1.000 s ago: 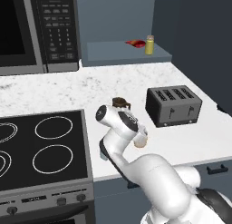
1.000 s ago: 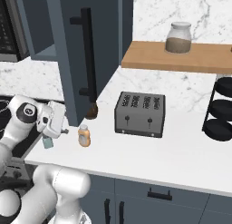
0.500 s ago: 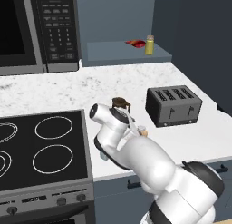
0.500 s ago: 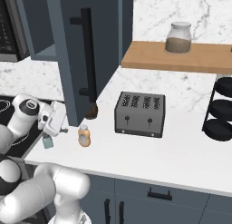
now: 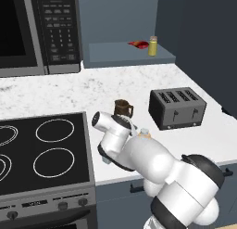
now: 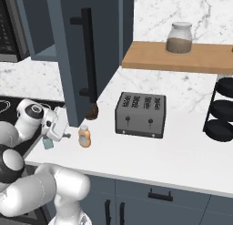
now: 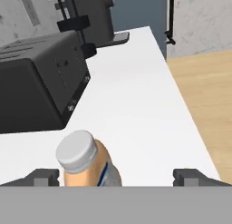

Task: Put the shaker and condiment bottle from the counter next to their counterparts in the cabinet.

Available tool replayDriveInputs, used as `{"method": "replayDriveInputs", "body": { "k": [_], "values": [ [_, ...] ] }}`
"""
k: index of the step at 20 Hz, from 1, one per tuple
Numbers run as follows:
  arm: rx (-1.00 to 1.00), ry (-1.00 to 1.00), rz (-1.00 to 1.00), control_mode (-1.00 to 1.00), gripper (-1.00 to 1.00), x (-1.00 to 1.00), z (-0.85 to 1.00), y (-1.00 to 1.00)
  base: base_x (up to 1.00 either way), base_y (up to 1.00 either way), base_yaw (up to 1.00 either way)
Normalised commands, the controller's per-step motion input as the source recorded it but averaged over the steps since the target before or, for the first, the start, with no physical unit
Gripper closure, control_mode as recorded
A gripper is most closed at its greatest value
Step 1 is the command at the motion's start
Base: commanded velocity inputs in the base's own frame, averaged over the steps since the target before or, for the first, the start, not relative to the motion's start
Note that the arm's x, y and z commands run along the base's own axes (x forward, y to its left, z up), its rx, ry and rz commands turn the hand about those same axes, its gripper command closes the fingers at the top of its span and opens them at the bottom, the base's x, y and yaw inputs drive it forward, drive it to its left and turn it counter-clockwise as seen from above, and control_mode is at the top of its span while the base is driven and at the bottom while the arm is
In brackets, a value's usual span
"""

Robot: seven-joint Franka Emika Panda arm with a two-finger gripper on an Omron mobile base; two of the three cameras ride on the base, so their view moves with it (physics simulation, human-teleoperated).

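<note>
The condiment bottle [image 7: 86,162], orange with a white cap, stands upright on the counter [image 7: 136,105] between my open gripper's [image 7: 117,177] fingertips, closer to the left one. In the right base view the condiment bottle [image 6: 84,136] stands just right of the gripper [image 6: 63,130], with the pale shaker [image 6: 48,143] on the counter below the hand. From the left, only the condiment bottle's [image 5: 144,133] top peeks over my arm. Up in the cabinet [image 5: 115,54], the yellow-green jar [image 5: 152,46] and the flat red item [image 5: 135,44] rest on the ledge.
A black toaster [image 6: 140,115] sits right of the bottle and a brown mug [image 5: 122,107] behind it. The stove [image 5: 41,149] and microwave [image 5: 28,31] lie to the left. An open cabinet door [image 6: 88,51] hangs over the counter. A black rack [image 6: 223,115] stands far right.
My arm's lower links have swung and now bulk larger in front of the counter edge. The hand stays almost where it was beside the bottle, jaws still open.
</note>
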Motion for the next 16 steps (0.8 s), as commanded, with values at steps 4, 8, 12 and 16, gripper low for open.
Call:
{"method": "replayDriveInputs", "body": {
  "k": [4, 8, 12, 16],
  "values": [
    [0.00, 0.03, -0.02, -1.00, -1.00, 0.18, -0.12, -0.09, 0.00, 0.00, 0.00],
    [0.00, 0.03, -0.06, -1.00, -1.00, 0.09, -0.20, 0.00, 0.00, 0.00, 0.00],
    [0.00, 0.06, -0.08, -1.00, -1.00, 0.25, -0.13, 0.00, 0.00, 0.00, 0.00],
    [0.00, 0.07, -0.06, -1.00, -1.00, 0.35, -0.10, 0.00, 0.00, 0.00, 0.00]
  ]
}}
